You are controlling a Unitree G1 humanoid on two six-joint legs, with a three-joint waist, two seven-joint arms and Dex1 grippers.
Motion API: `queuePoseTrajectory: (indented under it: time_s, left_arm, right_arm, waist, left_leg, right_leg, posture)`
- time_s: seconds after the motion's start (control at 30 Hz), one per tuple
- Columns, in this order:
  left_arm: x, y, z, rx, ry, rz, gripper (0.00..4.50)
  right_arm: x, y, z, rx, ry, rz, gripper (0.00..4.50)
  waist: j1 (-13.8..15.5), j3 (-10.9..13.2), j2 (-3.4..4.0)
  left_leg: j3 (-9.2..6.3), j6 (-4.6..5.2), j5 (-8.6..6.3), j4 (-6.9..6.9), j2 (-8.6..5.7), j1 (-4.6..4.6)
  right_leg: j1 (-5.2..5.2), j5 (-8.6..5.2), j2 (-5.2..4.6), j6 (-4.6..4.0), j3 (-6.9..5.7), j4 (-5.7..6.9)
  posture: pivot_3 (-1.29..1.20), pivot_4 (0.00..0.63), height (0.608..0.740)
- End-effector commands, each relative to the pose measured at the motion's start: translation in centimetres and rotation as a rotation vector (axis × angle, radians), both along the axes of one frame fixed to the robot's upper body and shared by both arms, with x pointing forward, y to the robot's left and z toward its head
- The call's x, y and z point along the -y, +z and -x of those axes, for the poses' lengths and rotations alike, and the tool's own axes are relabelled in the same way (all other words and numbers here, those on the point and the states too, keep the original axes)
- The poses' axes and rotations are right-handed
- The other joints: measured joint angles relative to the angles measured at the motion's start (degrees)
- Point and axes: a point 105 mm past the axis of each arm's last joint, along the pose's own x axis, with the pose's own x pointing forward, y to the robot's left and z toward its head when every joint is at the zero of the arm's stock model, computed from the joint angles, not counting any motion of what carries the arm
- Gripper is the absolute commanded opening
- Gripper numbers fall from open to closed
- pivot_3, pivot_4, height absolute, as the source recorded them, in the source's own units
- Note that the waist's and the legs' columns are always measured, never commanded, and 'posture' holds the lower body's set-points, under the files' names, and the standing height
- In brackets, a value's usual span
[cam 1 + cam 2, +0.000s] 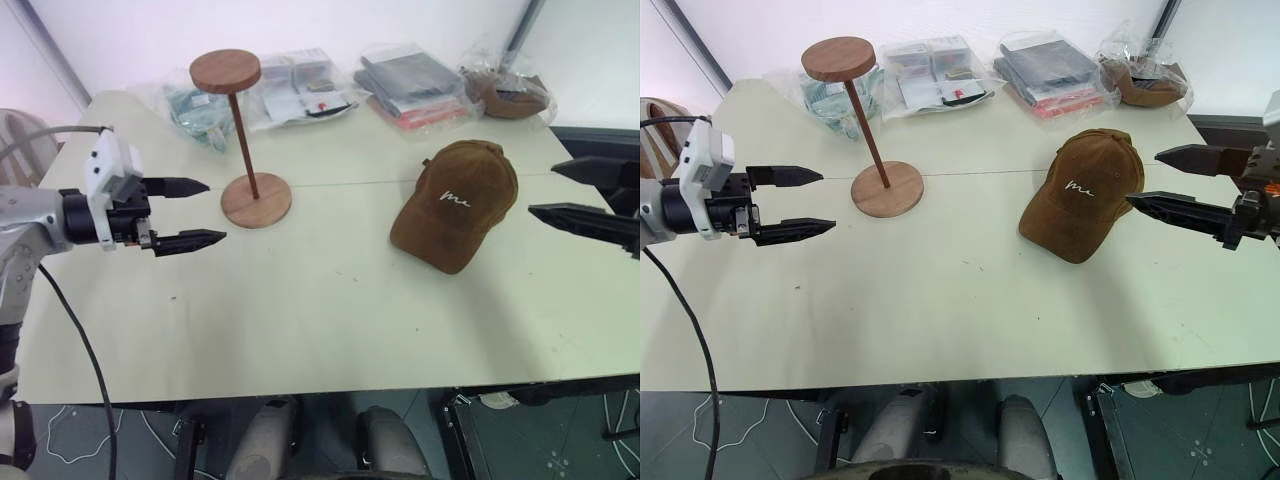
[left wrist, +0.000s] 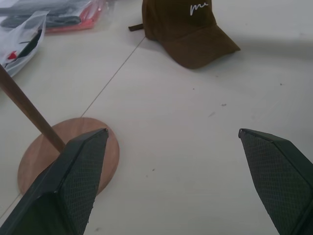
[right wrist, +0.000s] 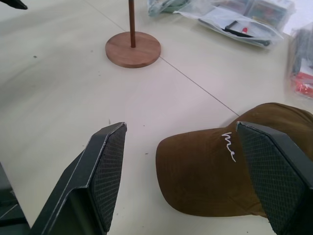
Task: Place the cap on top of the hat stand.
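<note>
Lying flat on the pale worktop (image 1: 300,330), the brown cap (image 1: 1080,195), brim toward the robot and white script facing up, well apart from the hat stand (image 1: 243,140) further left. Looks light and soft: a suede-like crown likely to dent and fold under a pinch, a stiffer curved brim likely to hold its shape. Probably not slippery, the nap giving the pads some bite, and nothing fragile about it. Best hold judged to be the brim edge or the seam where brim meets crown, so the crown stays open to drop over the disc top. Right gripper (image 1: 1160,180) partly open and empty, hovering just beside the cap's right flank, one finger (image 3: 276,176) over the crown in the wrist view, the other over bare worktop. Left gripper (image 1: 185,213) wide open and holding nothing, near the stand's round base. Stand thin-rodded and tall, so likely tippy if nudged sideways.
</note>
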Motion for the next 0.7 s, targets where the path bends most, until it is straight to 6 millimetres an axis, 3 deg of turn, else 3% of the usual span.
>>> queuePoseTrajectory:
  time_s: [0.03, 0.7]
  left_arm:
    - [-0.3, 1.6, 0.2, 0.05, 0.002, 0.001, 4.5]
    - [0.6, 1.9, 0.1, 0.051, -0.01, 0.044, 4.5]
  right_arm:
    - [-0.1, 0.9, 0.8, 0.049, 0.003, -0.004, 3.65]
    - [-0.9, 0.1, 1.3, 0.042, 0.009, -0.05, 3.65]
  waist:
    - [0.0, 0.0, 0.0]
    - [0.0, 0.0, -0.01]
  left_leg:
    - [0.0, 0.0, 0.0, 0.0, 0.0, 0.0]
    - [0.01, 0.01, 0.01, 0.04, 0.0, 0.01]
  right_leg:
    - [0.0, 0.0, 0.0, 0.0, 0.0, 0.0]
    - [0.03, 0.01, 0.01, 0.03, -0.01, 0.04]
  posture:
    - [0.0, 0.15, 0.74]
    - [0.0, 0.15, 0.74]
